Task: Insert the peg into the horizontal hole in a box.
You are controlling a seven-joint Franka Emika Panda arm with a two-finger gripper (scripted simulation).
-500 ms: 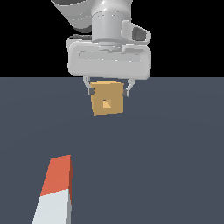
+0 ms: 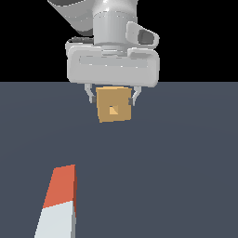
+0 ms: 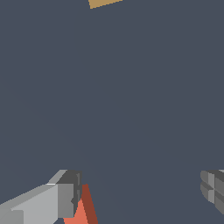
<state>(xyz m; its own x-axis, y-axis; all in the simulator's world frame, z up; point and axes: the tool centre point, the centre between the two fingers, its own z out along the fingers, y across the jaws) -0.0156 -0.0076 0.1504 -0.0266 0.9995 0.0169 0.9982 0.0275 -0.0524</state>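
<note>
My gripper (image 2: 112,98) hangs spread and empty, while the peg (image 2: 59,202) lies toward six o'clock, its long axis running nearly toward me.

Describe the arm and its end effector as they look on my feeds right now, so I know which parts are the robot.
The end effector has a wide, pale grey, boxy rounded body under a light grey cylindrical wrist with a dark grey inset panel. Two thin grey fingers hang below it. In the wrist view the fingers are blocky, light grey with darker grey tips. No cables or markings show.
</note>
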